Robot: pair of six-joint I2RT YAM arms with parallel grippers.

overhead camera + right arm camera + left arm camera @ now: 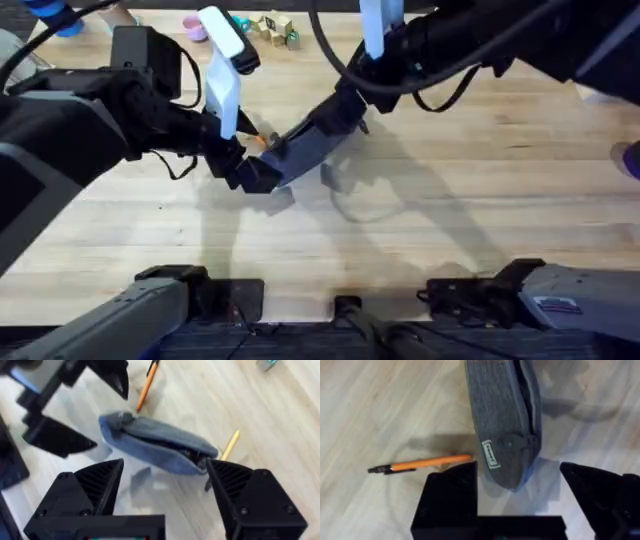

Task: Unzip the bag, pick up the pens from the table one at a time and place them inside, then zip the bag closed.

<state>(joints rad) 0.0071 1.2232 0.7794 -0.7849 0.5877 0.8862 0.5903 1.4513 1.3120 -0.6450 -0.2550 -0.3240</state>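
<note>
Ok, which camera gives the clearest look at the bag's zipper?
The left wrist view: the bag sits close beneath it, with the zipper line and its end tab in plain sight. The right wrist view shows the bag side-on, zipper partly visible. Overhead, the bag lies between both arms, zipper too small to make out.

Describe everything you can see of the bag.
The bag is a long blue-grey pouch of denim-like fabric lying on the wooden table. A zipper runs along its length and looks partly open. One end carries a small pale label. The open left gripper straddles that end; the open right gripper is at the other. A pen lies beside it.
</note>
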